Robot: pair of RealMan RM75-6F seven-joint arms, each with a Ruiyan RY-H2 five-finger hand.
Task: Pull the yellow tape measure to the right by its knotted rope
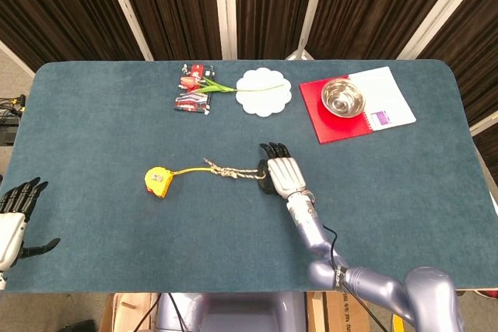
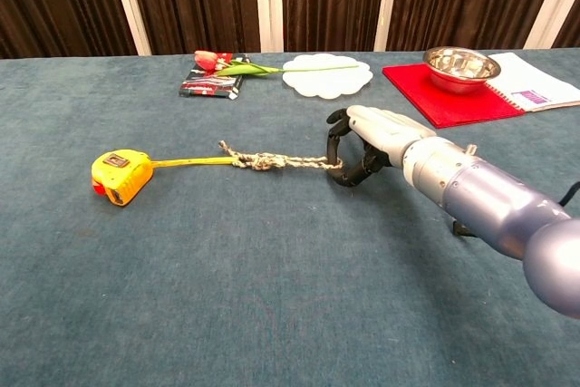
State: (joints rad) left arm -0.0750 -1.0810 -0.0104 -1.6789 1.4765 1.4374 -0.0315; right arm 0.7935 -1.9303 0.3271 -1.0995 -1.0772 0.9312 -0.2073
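The yellow tape measure (image 1: 159, 180) (image 2: 120, 176) lies left of the table's centre. A short length of its yellow blade runs right to the knotted rope (image 1: 229, 172) (image 2: 272, 161), which lies flat on the cloth. My right hand (image 1: 282, 172) (image 2: 372, 138) sits at the rope's right end, palm down. Its fingers curl over the rope and the thumb is closed in beneath, so it grips that end. My left hand (image 1: 14, 219) hovers off the table's near-left corner with its fingers spread and nothing in it. It shows only in the head view.
At the back lie a tulip on a red packet (image 1: 193, 91) (image 2: 213, 76) and a white scalloped mat (image 1: 264, 92). A steel bowl (image 1: 343, 97) (image 2: 460, 64) stands on a red notebook (image 1: 325, 124) with white paper (image 1: 387, 92) at the back right.
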